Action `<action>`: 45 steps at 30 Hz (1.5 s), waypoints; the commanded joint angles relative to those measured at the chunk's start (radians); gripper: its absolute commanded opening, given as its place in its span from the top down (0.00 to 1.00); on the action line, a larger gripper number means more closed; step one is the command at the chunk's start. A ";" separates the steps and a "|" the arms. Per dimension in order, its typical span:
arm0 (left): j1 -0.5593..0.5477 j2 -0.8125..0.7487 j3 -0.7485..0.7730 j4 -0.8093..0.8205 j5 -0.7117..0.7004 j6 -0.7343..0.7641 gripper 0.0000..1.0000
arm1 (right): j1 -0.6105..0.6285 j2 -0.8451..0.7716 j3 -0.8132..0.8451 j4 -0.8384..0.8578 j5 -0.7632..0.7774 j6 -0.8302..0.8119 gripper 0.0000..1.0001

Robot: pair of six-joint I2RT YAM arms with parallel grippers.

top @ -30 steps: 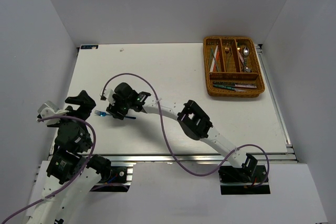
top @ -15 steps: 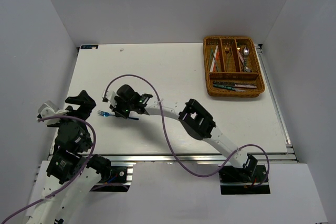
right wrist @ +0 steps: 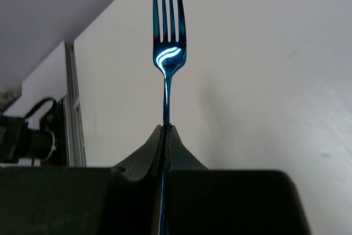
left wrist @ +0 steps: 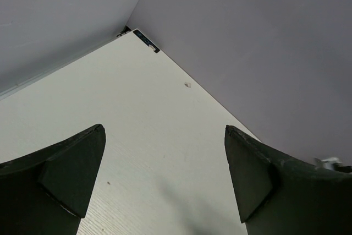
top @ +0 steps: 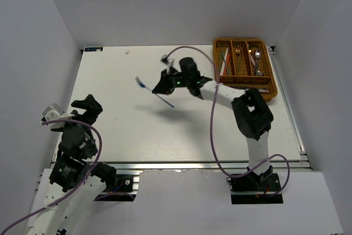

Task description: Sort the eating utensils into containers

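Right gripper [right wrist: 165,131] pinched shut on the handle of the blue fork [right wrist: 169,53], holding it aloft above the white table [top: 126,130], well short of the wicker cutlery tray [top: 247,98]. Narrow pinch on slick metal: could swivel or slip free mid-swing. Left gripper [left wrist: 165,180] gaping wide.

Layout: tray [top: 245,95] sits at the far-right of the table [top: 137,136], with 3 long slots behind and 1 crosswise slot at its near end, utensils [top: 257,61] in them. The fork [top: 144,86] is above mid-table, left of the tray, pinched in the right gripper [top: 163,85]. The left gripper [top: 85,109] is at the near-left corner, well apart.
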 commanded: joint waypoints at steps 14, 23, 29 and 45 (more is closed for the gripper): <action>-0.001 0.059 0.007 0.009 0.080 0.036 0.02 | -0.561 -0.029 0.218 -0.359 0.563 -0.176 1.00; 0.001 0.117 0.009 0.024 0.126 0.056 0.02 | -0.684 0.050 0.297 -0.411 0.680 -0.253 1.00; 0.001 0.158 0.012 0.034 0.162 0.069 0.02 | -0.715 0.150 0.416 -0.464 0.669 -0.255 1.00; 0.009 0.215 0.022 0.028 0.205 0.080 0.02 | -0.715 0.045 0.475 -0.522 0.659 -0.163 0.11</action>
